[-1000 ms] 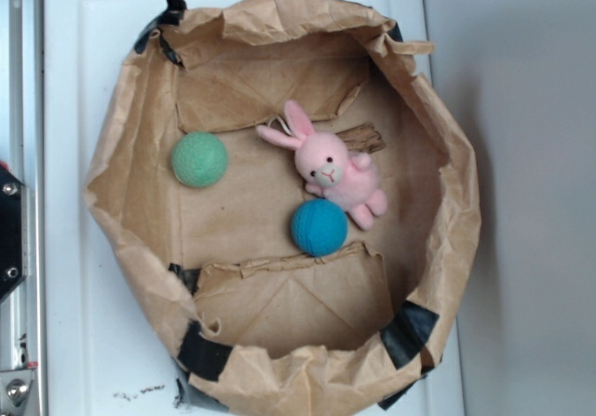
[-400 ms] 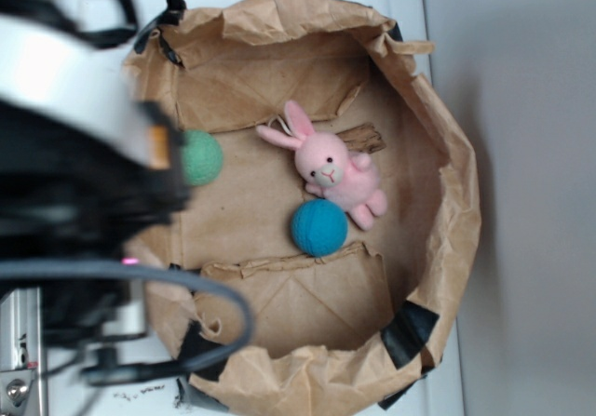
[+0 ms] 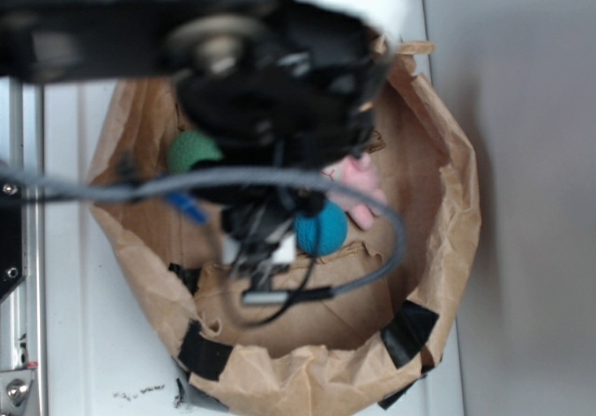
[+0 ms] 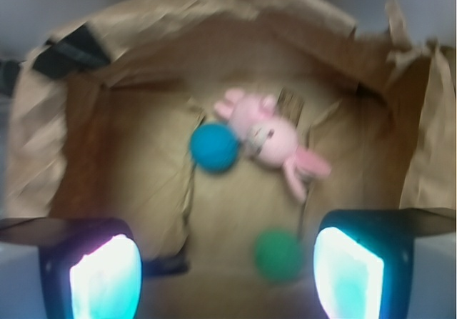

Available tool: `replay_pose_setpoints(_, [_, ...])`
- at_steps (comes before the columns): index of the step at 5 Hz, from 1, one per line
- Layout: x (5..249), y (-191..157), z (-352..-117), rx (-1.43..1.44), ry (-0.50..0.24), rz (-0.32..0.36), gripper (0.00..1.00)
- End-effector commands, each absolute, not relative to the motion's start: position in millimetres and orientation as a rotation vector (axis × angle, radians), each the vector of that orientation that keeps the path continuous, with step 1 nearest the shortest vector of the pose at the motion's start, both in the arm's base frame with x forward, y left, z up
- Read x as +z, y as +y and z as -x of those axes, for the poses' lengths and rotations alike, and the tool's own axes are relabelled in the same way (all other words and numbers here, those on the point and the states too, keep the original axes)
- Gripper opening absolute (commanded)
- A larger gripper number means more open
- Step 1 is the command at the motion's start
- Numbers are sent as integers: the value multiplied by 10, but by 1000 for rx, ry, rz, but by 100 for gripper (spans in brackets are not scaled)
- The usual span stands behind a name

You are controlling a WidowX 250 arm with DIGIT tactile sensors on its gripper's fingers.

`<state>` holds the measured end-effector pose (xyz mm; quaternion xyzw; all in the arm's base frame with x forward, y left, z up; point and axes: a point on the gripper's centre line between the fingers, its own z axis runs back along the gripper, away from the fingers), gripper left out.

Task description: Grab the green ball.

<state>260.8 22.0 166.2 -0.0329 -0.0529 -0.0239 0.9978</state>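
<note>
The green ball (image 3: 189, 150) lies on the left of the paper bag's floor, partly covered by my blurred arm (image 3: 270, 100) above it. In the wrist view the green ball (image 4: 278, 256) shows low and right of centre, between the two glowing pads and nearer the right fingertip (image 4: 348, 272). My gripper (image 4: 227, 276) is open, well above the floor, with nothing between its fingers.
The crumpled brown paper bag (image 3: 452, 202) with taped corners rings everything, its walls standing up. A blue-teal ball (image 3: 326, 228) and a pink plush bunny (image 3: 361, 181) lie near the middle of the bag. The blue-teal ball (image 4: 214, 148) and bunny (image 4: 275, 139) sit to the right of the green one.
My arm has swept in from the left edge to over the upper middle of the bag, now hiding part of the green ball and most of the bunny. The objects have not moved.
</note>
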Motion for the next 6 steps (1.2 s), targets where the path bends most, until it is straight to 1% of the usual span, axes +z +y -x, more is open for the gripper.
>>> replay_pose_setpoints(1, [1826, 275, -2674, -32, -166, 56, 100])
replay_pose_setpoints(2, [1826, 275, -2674, -32, -166, 56, 100])
replay_pose_setpoints(3, [1546, 381, -2688, 11, -124, 27, 100])
replay_pose_setpoints(4, [1363, 527, -2584, 13, -100, 3, 100])
replay_pose_setpoints(5, [1187, 597, -2497, -10, -81, -30, 100])
replay_pose_setpoints(6, [1015, 618, -2326, -58, -56, -47, 100])
